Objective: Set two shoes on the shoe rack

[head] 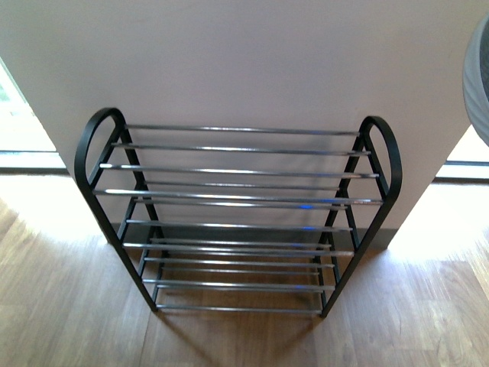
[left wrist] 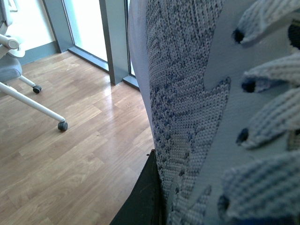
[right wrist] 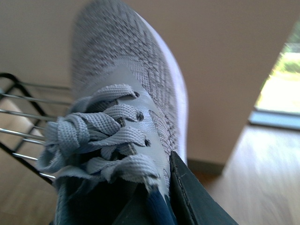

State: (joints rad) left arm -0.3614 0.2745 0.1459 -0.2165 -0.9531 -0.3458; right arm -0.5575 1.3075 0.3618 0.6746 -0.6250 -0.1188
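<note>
the black shoe rack (head: pixel 237 197) stood against the wall, ahead of both grippers. one grey sneaker (left wrist: pixel 187 93) was clamped in the left gripper (left wrist: pixel 159 187), a black finger (left wrist: pixel 143 199) against its knit side. the other grey sneaker (right wrist: pixel 122 84) was held, laces up, in the right gripper (right wrist: pixel 159 201), short of the rack.

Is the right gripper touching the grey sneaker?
Touching. Right wrist view: the right gripper presses a black jaw against the grey sneaker beside its laces.
</note>
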